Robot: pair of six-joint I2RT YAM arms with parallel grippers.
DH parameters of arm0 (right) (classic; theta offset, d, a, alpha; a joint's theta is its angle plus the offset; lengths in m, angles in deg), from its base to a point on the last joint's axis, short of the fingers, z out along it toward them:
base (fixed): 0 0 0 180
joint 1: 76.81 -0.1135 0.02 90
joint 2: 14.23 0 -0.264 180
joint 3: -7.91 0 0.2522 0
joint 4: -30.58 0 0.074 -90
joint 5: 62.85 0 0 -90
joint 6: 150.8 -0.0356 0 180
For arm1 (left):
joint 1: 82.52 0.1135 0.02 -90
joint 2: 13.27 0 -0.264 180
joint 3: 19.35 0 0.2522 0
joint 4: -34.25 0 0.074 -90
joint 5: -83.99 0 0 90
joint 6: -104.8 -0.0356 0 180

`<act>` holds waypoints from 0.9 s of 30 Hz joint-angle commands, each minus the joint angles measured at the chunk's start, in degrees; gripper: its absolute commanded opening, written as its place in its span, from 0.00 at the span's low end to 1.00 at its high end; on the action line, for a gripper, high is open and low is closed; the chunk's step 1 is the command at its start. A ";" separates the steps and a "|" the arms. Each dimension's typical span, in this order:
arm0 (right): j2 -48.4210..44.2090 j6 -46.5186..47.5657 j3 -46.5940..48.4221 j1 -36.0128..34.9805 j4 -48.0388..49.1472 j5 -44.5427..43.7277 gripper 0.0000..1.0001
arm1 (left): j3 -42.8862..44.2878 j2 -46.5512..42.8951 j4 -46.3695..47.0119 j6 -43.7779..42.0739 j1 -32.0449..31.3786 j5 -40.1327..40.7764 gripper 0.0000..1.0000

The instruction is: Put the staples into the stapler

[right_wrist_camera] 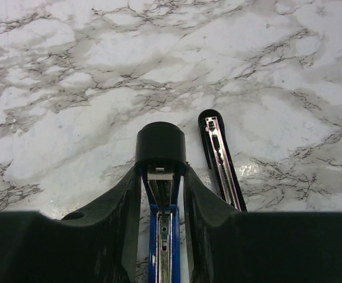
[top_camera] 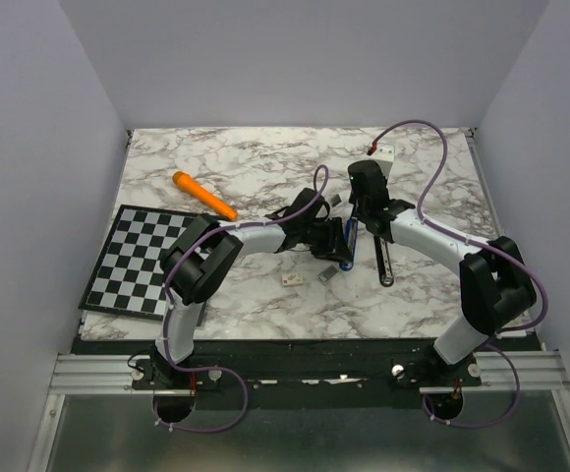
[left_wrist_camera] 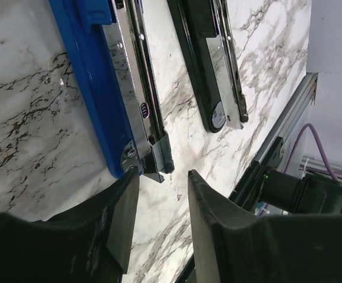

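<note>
Firmly, the right gripper (right_wrist_camera: 162,172) clamps the blue-bodied, chrome-railed stapler (right_wrist_camera: 161,144) from both sides near its black end cap. The left gripper (left_wrist_camera: 163,178) stands half open and holds nothing, with one fingertip (left_wrist_camera: 130,180) touching the stapler's other end. The small grey metal strip of staples (top_camera: 326,274) lies on the white marble tabletop (top_camera: 216,162), near the stapler and beside a tiny whitish box (top_camera: 291,279).

- The white-and-grey marbled counter (top_camera: 265,167) carried everything.
- A black-and-white checkered mat (top_camera: 138,261) lay flat at its near left.
- An orange cylinder (top_camera: 204,195) lay beyond the mat, apart from it.
- The blue stapler (left_wrist_camera: 94,76) rested near the middle, with a black bar (left_wrist_camera: 203,65) holding a metal channel just beside it.
- A whitish box (top_camera: 291,279) and the grey staples (top_camera: 325,274) lay near each other, nearer the front.
</note>
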 commanded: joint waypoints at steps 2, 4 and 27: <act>-0.26 -0.79 -0.45 -0.35 4.93 -2.09 0.02 | 1.84 1.81 1.09 1.49 -0.44 1.75 0.45; -0.26 -0.70 -0.62 -0.35 5.11 -2.09 0.02 | 1.93 1.99 1.17 1.66 -0.44 1.84 0.44; -4.48 -1.31 -8.62 -3.77 3.36 2.39 0.06 | 0.35 3.92 8.46 9.48 0.62 1.05 0.14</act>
